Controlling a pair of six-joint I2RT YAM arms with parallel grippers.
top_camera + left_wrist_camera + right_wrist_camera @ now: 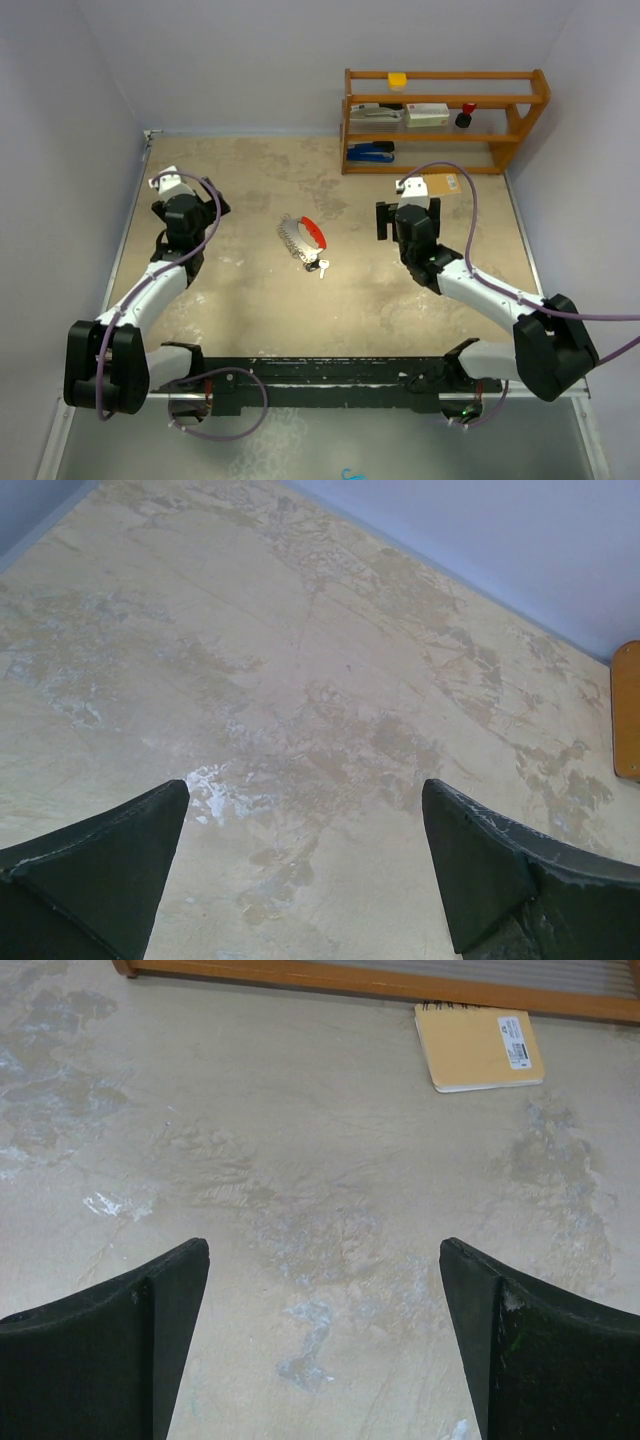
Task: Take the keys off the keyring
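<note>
Keys [318, 266] (small, dark-headed) seemingly touch keyring [312, 231]; left gripper [305, 785] and right gripper [324, 1246] gape wide, empty.

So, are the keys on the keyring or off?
Likely on: the keys touch the keyring at its near end; the link is too small to confirm.
</note>
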